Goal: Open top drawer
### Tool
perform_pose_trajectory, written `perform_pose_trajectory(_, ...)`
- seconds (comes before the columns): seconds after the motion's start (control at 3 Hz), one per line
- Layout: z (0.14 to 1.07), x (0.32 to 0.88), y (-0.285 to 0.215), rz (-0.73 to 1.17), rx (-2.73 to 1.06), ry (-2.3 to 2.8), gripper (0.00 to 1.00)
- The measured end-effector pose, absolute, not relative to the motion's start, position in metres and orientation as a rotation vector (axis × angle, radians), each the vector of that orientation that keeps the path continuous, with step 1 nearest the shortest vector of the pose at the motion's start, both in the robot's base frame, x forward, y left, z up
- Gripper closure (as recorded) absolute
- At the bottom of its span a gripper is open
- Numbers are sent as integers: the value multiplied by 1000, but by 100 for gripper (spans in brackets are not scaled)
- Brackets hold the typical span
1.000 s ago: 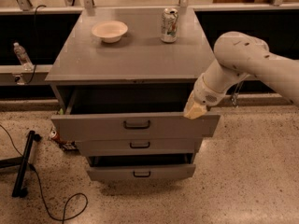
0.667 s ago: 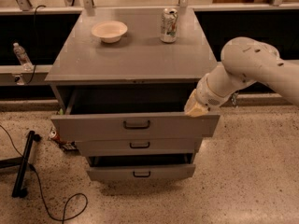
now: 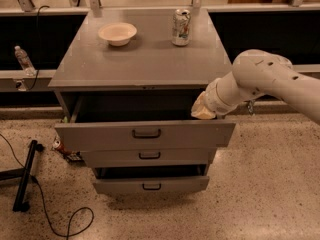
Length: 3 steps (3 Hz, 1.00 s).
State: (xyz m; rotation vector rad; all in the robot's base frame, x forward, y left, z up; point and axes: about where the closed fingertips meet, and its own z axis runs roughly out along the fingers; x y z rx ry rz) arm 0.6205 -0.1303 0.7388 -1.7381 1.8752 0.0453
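Cabinet stood with the top drawer pulled well out, its front proud of the two shorter drawers below, so the main risk was overtravel: more pull could run it off its slides or drag the cabinet. Arm came in from the right, with the gripper tucked just behind the front's right end at the top edge; couldn't tell if it was open or clamped, so a blind retract could snag there. Any jolt could tip the can or slide the bowl.
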Motion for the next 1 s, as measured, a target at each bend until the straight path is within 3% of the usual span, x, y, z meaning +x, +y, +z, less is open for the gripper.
perform_pose_trajectory(1.0, 713, 655, -115, 1, -1725, 1845, 100)
